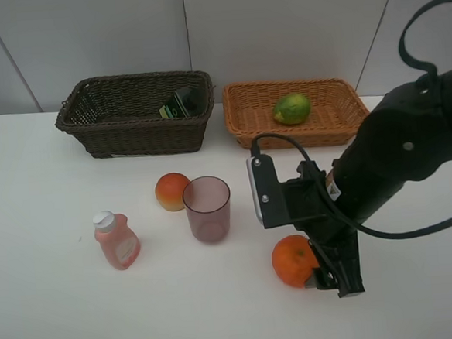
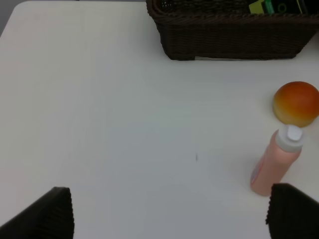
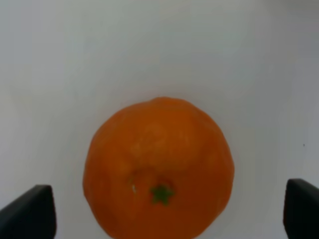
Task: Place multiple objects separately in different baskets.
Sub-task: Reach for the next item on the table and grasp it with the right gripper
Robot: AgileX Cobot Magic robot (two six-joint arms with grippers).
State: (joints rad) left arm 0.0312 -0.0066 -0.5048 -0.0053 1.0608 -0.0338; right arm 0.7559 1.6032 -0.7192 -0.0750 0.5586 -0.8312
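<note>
- Dark bottle (image 1: 181, 103): I see only its top; the rest is hidden by the deep brown wicker basket (image 1: 131, 137) holding it.
- Right gripper (image 3: 164, 211): jaws spread wide, straddling the dimpled orange (image 1: 291, 262) on the white table (image 1: 50, 321), pads clear of it.
- Left gripper (image 2: 172, 214): spread wide over bare table, only its tips in my view.
- Lime (image 1: 291, 108): in the shallow tan basket (image 1: 238, 126).
- Peach (image 1: 170, 192), translucent purple cup (image 1: 207, 209), pink white-capped bottle (image 1: 117, 241): on the table, near one another.

Right fingers (image 3: 27, 214), left fingers (image 2: 45, 216): wide apart.
</note>
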